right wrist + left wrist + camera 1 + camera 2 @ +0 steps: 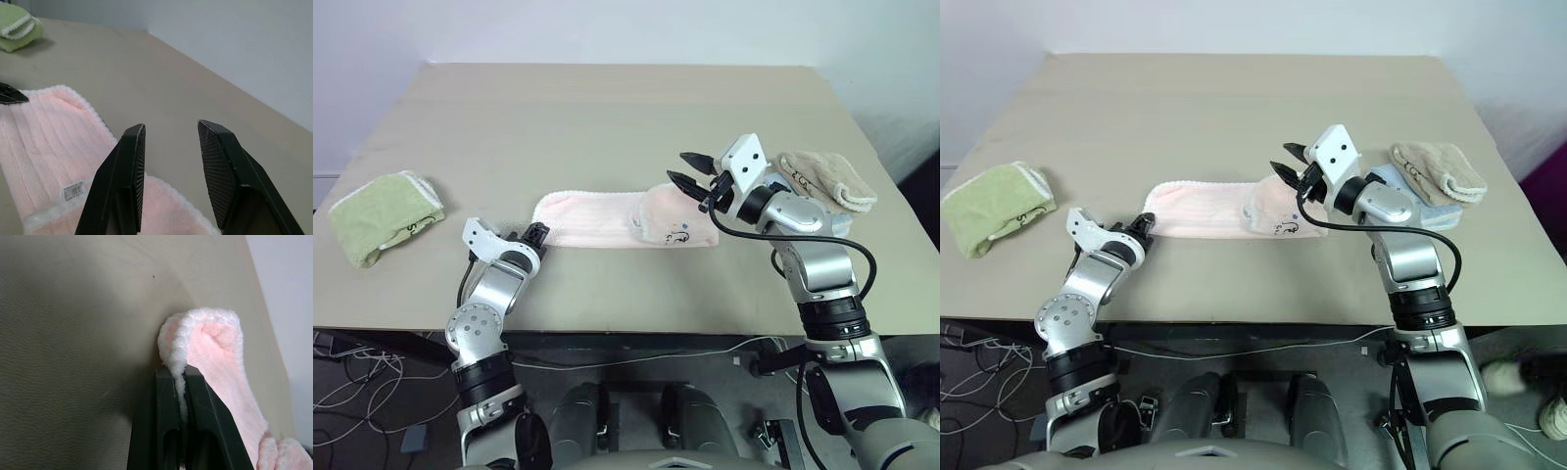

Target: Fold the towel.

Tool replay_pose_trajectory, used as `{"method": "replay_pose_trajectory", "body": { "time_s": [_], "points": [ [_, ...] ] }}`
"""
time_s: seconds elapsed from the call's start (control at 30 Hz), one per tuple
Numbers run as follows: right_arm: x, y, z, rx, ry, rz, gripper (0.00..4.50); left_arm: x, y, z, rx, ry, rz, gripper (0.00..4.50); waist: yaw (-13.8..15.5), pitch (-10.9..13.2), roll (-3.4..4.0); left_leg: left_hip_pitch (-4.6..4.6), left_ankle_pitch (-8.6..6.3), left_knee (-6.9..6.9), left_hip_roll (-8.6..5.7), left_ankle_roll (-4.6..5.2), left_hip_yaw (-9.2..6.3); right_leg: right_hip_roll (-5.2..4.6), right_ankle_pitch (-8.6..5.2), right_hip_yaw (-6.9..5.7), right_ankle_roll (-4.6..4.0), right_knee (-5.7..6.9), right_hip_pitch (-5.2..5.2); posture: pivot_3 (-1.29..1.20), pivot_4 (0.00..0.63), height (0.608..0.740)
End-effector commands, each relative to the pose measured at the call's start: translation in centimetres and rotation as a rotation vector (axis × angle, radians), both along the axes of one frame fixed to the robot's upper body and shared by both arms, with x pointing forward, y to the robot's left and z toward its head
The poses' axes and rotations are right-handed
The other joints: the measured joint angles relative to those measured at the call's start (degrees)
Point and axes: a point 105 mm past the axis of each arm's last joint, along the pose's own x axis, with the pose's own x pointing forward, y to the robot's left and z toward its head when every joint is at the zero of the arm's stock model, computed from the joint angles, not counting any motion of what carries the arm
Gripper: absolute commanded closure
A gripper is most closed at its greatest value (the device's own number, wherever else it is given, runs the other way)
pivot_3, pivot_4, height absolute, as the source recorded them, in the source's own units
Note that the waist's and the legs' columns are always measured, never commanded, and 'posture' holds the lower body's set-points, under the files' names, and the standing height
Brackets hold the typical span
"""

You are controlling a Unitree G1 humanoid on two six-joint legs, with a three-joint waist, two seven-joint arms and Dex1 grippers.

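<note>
The pale pink towel [607,219] lies stretched left to right across the middle of the table, its right end folded back on itself with a small embroidered mark. My left gripper [536,236] sits at the towel's left end, shut on its edge; in the left wrist view the pink edge [182,377] is pinched between the two black fingers [164,416]. My right gripper [690,170] hovers open above the towel's right end with nothing between its fingers [127,171].
A light green folded towel [384,215] lies at the table's left edge. A beige folded towel [827,177] rests on a light blue one at the right, behind my right arm. The table's front edge [636,331] runs well below the towel.
</note>
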Motion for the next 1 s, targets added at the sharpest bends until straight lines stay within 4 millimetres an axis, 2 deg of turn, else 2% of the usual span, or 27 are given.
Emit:
{"method": "replay_pose_trajectory", "body": {
  "time_s": [0.03, 0.1, 0.17, 0.4, 0.5, 0.57, 0.67, 0.8, 0.9, 1.0],
  "points": [
    [-0.4, 0.0, 1.3, 0.021, -0.054, 0.005, 2.76, -0.3, 1.1, -0.4, 0.002, 0.015, 0.024, 4.44, -0.02, 0.0, 0.0, 0.0, 0.0, 0.0, 0.0, 0.0, 0.0, 0.0, 0.0, 0.0, 0.0, 0.0, 0.0, 0.0, 0.15, 0.74],
    [-0.4, 0.1, 1.2, 0.021, -0.054, 0.005, 2.76, -0.4, 1.7, -0.3, -0.001, 0.007, 0.037, 4.44, -0.09, 0.0, 0.0, 0.0, 0.0, -0.01, 0.0, 0.0, 0.0, 0.01, 0.0, 0.0, 0.0, 0.0, -0.01, 0.0, 0.15, 0.74],
    [-0.5, 0.1, 1.2, 0.02, -0.054, 0.006, 2.76, -0.5, 3.2, 0.4, 0.001, -0.024, 0.076, 4.44, -0.23, 0.0, 0.0, 0.0, 0.0, -0.01, 0.03, -0.01, 0.0, 0.02, 0.0, 0.01, 0.0, 0.0, -0.03, 0.0, 0.15, 0.74],
    [-0.5, 0.0, 1.2, 0.016, -0.056, 0.004, 2.76, -0.9, 10.1, 4.0, 0.097, -0.115, 0.208, 4.44, -1.41, 0.13, -0.18, -0.05, 0.04, -0.1, 0.07, -0.08, 0.0, 0.07, -0.01, 0.01, -0.01, 0.01, -0.13, 0.0, 0.15, 0.74],
    [-0.5, 0.0, 1.2, 0.017, -0.056, 0.004, 2.76, -1.0, 11.6, 6.0, 0.142, -0.166, 0.218, 4.44, -1.39, 0.15, -0.2, -0.06, 0.04, -0.11, 0.06, -0.11, 0.0, 0.05, -0.01, 0.01, -0.01, 0.0, -0.14, 0.0, 0.15, 0.74],
    [-0.5, 0.0, 1.1, 0.018, -0.055, 0.005, 2.76, -0.9, 11.5, 7.6, 0.176, -0.213, 0.194, 4.44, -1.22, 0.15, -0.21, -0.06, 0.04, -0.11, 0.04, -0.13, 0.0, 0.01, 0.0, 0.01, -0.01, 0.01, -0.14, 0.0, 0.15, 0.74],
    [-0.5, 0.1, 1.1, 0.019, -0.054, 0.004, 2.76, -0.6, 10.5, 9.3, 0.212, -0.272, 0.138, 4.44, -1.16, 0.16, -0.23, -0.07, 0.04, -0.11, -0.01, -0.41, 0.0, -0.12, 0.0, 0.01, -0.01, 0.0, -0.13, 0.0, 0.15, 0.74],
    [-0.4, 0.1, 0.9, 0.024, -0.051, -0.002, 2.76, -0.3, 2.7, 13.6, 0.327, -0.473, -0.163, 4.44, -1.04, 0.25, -0.37, -0.11, 0.12, -0.12, -0.02, -0.58, -0.01, -0.13, 0.0, -0.01, 0.0, -0.03, -0.13, 0.0, 0.15, 0.74],
    [-0.4, 0.0, 0.9, 0.028, -0.05, -0.008, 2.76, -1.0, -2.6, 14.1, 0.448, -0.551, -0.381, 4.44, -1.25, 0.25, -0.37, -0.15, 0.13, -0.12, -0.08, -0.61, -0.01, -0.13, 0.01, -0.04, 0.0, -0.07, -0.12, 0.0, 0.15, 0.74],
    [-0.5, 0.0, 0.8, 0.031, -0.049, -0.013, 2.76, -1.9, -7.2, 13.7, 0.561, -0.608, -0.57, 4.44, -1.52, 0.27, -0.33, -0.13, 0.16, -0.21, -0.07, -0.62, 0.02, -0.06, 0.01, -0.02, 0.0, -0.12, -0.13, 0.0, 0.15, 0.74]
  ]
}}
